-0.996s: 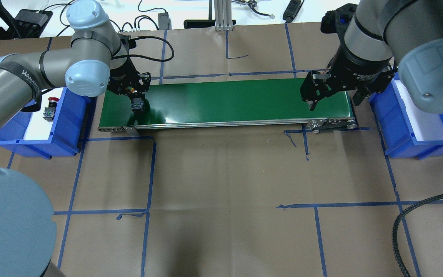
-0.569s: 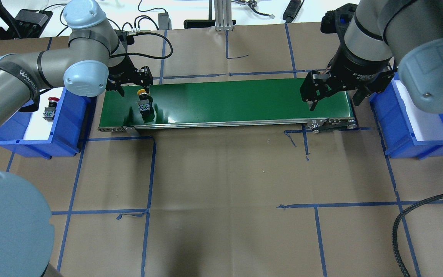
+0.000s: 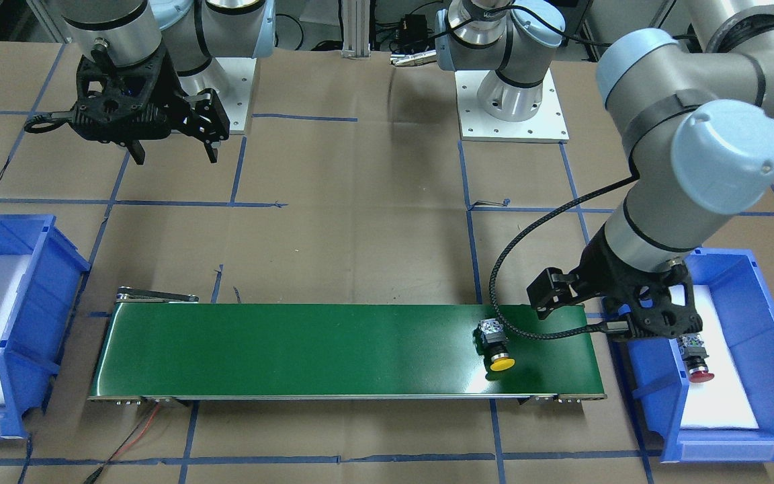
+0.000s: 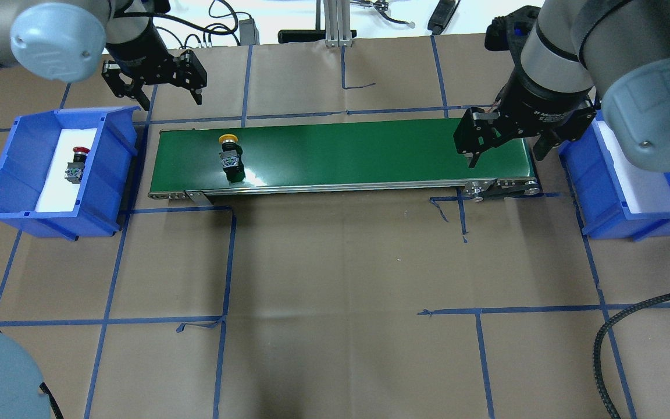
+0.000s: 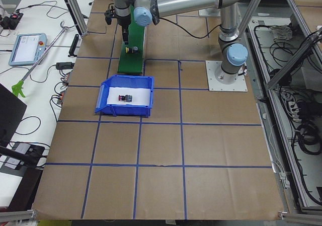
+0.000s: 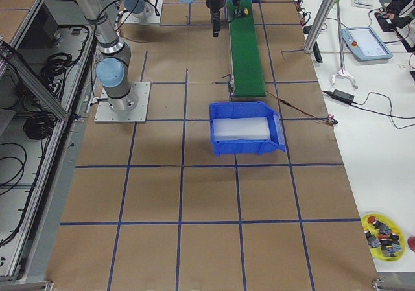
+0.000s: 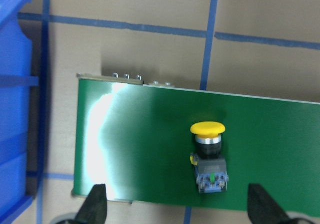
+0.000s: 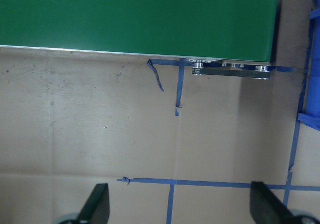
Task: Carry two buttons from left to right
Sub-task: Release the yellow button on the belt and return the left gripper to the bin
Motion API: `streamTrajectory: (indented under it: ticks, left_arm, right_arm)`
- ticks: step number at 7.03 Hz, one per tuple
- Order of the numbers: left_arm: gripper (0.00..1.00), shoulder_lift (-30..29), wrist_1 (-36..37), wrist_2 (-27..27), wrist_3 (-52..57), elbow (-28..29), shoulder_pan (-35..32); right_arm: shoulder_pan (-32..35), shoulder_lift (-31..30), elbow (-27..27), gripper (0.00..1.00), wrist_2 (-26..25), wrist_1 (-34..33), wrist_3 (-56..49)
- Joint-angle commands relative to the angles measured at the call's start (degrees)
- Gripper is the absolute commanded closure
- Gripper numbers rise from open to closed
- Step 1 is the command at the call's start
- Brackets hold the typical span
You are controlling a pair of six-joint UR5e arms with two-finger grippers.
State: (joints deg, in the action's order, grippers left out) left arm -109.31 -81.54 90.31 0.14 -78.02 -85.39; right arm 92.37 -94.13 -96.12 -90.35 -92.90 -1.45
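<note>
The yellow-capped button lies on its side on the green conveyor belt, near its left end; it also shows in the left wrist view and the front view. The red-capped button lies on white foam in the left blue bin. My left gripper is open and empty, raised above the belt's left end, apart from the yellow button. My right gripper is open and empty, above the paper in front of the belt's right end.
The right blue bin with white foam stands just past the belt's right end. A black braided cable hangs from my right arm at the front right. Cables and gear lie along the table's far edge.
My left gripper let go of the yellow button on the belt, opened and rose straight up. The button has shifted a little to the right along the belt. The right arm has not moved.
</note>
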Motion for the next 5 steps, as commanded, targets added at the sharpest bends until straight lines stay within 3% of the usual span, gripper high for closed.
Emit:
streamTrajectory:
  ticks: [1, 5]
  left_arm:
    - [0.0, -0.5, -4.5, -0.1, 4.7, 4.1, 3.3]
    - [0.0, -1.8, -4.5, -0.2, 20.6, 4.3, 18.3]
  right_arm:
    - [0.0, 0.0, 0.0, 0.0, 0.0, 0.0, 0.0]
    - [0.0, 0.0, 0.0, 0.0, 0.0, 0.0, 0.0]
